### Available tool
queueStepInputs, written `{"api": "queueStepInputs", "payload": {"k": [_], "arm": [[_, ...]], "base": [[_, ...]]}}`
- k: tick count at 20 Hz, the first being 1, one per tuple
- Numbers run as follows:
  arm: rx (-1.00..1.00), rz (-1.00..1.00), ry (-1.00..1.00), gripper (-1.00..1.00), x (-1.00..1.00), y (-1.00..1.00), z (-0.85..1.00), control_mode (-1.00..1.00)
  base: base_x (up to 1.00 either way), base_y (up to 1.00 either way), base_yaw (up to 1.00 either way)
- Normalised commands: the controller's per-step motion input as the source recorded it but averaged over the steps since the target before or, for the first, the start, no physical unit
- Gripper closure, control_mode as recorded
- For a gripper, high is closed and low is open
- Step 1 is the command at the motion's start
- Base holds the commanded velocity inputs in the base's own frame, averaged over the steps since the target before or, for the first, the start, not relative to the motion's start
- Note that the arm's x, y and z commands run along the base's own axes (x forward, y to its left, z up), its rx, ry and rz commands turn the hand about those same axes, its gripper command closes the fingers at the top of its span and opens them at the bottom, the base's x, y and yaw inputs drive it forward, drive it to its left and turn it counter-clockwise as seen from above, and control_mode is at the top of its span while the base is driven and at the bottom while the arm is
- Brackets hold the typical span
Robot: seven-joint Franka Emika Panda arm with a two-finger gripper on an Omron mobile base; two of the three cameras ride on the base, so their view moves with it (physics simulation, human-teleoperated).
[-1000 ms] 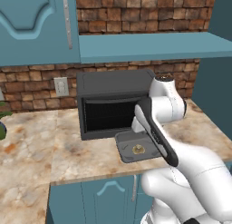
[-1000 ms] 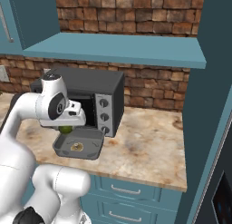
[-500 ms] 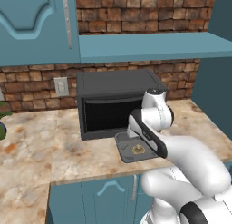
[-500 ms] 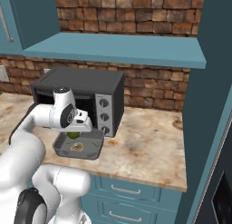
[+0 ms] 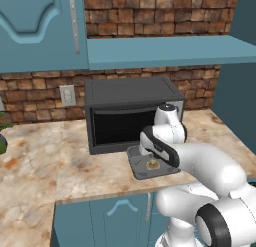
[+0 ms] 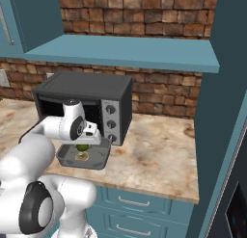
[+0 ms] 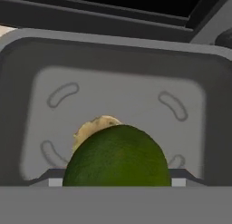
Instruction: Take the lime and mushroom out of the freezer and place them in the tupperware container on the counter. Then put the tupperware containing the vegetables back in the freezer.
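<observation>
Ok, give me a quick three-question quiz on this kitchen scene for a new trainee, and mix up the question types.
1. True or false: the mushroom already lies in the tupperware container.
2. What does the tool hold? A) the lime B) a knob C) nothing
3. Fill in: the container sits on the counter right in front of the black ____.

Key: 1 true; 2 A; 3 toaster oven.

Tupperware container (image 6: pixel 99 162) on the counter (image 6: pixel 159 160): the toaster oven (image 6: pixel 113 104) stands just behind its far rim, closing that side; its floor (image 7: pixel 136 100) is bare beyond the mushroom (image 7: pixel 93 128); open counter lies to its right
</observation>
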Motion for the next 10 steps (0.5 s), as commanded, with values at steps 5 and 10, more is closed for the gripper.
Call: {"api": "queueStepInputs", "payload": {"k": [5,10], "arm": [[0.0,-0.02,0.05,1.0,0.15,-0.13,-0.08,-1.0],[0.0,-0.02,0.04,-1.0,0.12,-0.04,-0.04,-1.0]], "base": [[0.0,0.0,0.0],[0.0,0.0,0.0]]}}
